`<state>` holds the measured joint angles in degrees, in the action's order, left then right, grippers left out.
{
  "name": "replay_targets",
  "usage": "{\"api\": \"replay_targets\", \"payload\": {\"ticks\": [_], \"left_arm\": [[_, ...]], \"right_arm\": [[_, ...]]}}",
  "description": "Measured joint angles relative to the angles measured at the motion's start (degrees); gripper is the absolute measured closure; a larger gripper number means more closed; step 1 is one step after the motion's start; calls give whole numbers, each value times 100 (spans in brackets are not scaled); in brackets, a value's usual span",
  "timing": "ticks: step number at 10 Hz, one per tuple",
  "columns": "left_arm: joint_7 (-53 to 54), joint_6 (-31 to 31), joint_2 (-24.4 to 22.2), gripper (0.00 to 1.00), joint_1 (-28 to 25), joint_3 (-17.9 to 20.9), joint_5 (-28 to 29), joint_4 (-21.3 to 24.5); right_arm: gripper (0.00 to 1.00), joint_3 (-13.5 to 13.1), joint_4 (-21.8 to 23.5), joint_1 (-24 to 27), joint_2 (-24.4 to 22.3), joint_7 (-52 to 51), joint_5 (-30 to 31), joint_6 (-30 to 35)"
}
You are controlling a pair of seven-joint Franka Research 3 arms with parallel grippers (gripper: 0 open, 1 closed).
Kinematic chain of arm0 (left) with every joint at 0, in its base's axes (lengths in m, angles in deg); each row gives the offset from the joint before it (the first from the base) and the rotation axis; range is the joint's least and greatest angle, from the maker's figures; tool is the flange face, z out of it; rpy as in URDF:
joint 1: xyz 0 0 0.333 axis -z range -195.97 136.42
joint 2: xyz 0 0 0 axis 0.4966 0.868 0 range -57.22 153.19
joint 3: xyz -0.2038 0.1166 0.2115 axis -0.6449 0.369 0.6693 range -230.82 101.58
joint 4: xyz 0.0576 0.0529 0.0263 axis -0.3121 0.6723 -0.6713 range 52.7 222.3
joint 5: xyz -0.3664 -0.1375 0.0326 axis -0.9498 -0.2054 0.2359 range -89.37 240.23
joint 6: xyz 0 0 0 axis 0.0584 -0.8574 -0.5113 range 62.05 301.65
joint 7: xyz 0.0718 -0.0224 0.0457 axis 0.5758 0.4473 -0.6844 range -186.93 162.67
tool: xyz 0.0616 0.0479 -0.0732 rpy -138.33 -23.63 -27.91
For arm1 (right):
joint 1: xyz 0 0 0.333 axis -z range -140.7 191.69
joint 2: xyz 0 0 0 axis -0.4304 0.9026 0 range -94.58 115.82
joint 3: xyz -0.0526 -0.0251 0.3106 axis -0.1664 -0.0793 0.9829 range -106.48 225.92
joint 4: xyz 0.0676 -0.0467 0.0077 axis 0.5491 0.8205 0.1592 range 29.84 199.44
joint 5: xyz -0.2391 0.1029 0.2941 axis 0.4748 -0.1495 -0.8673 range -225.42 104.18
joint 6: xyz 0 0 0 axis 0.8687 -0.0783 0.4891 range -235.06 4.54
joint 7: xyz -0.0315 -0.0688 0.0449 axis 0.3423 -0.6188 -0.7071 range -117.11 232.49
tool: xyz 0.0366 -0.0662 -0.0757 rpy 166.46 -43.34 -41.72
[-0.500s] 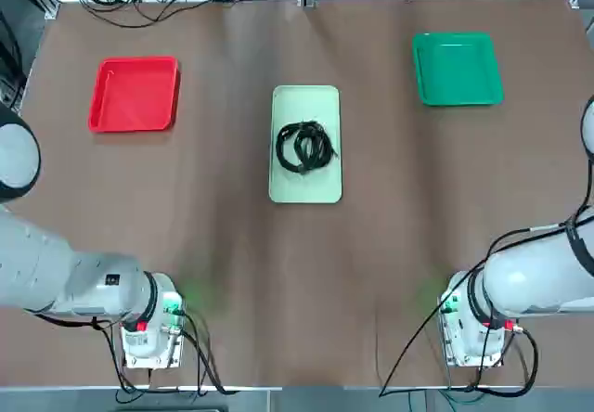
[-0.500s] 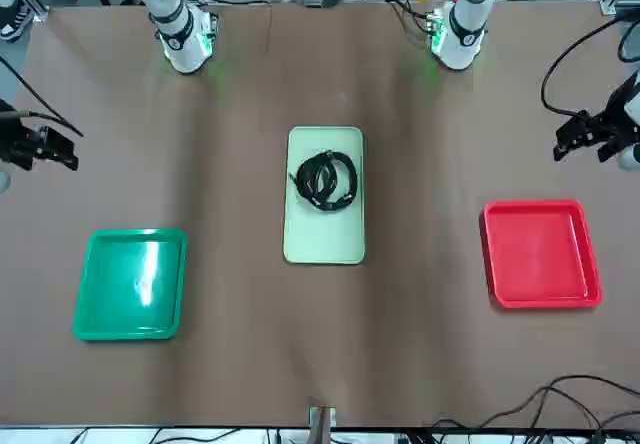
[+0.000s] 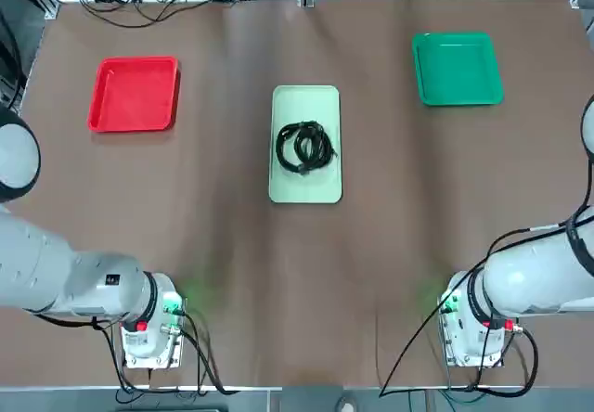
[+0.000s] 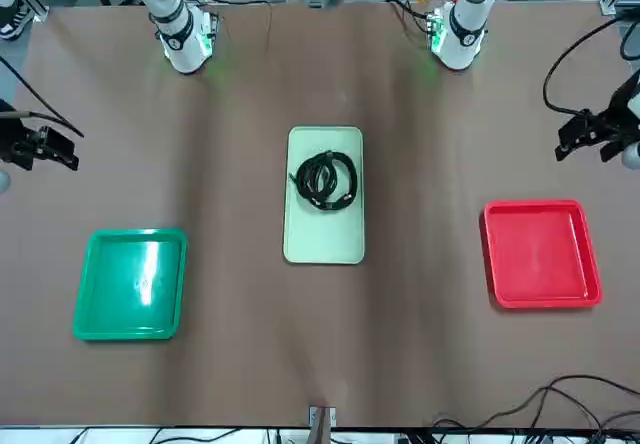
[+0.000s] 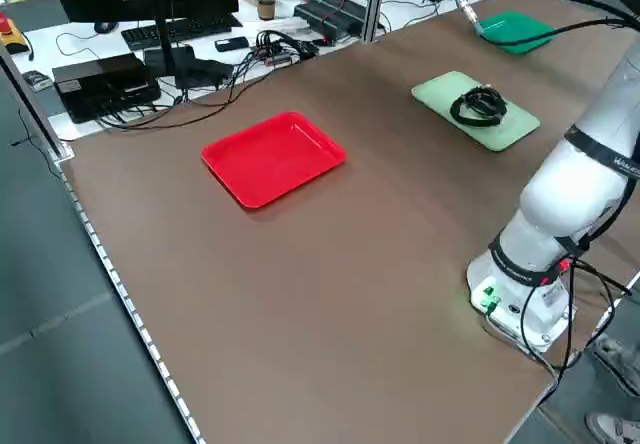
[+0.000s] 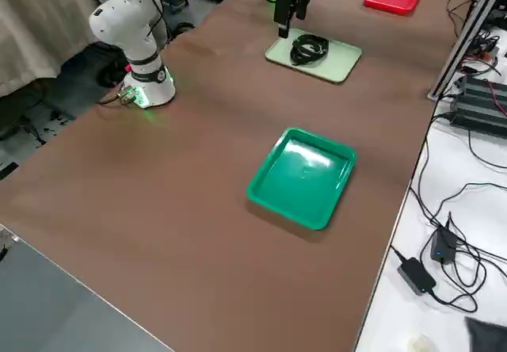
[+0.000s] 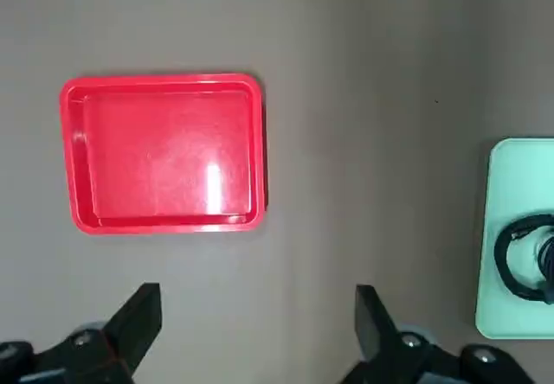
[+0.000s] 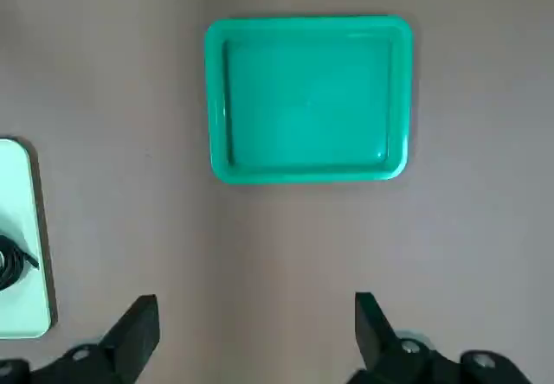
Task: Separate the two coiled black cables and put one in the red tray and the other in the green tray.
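Left wrist view shows the left gripper (image 7: 258, 310) spread open and holding nothing, like the right gripper (image 8: 258, 315), while the coiled black cables (image 3: 305, 147) lie bunched on the pale green tray (image 3: 284, 189), overlapping too tightly to tell apart.

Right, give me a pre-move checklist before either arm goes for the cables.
- Left gripper open, with nothing in its grip: ok
- Right gripper open, with nothing in its grip: ok
- Red tray empty: ok
- Green tray empty: ok
- Coiled black cables apart from each other: not ok, bundled together on the mint tray
- Cable ends free to pull: cannot tell
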<state>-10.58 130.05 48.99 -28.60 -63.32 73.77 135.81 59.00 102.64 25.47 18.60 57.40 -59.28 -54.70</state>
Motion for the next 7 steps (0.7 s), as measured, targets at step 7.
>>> {"api": "replay_targets", "payload": {"ticks": [7], "left_arm": [[460, 456, 578, 0, 109, -1827, 114, 458]], "right_arm": [[0, 18, 184, -307, 110, 20, -96, 53]]}}
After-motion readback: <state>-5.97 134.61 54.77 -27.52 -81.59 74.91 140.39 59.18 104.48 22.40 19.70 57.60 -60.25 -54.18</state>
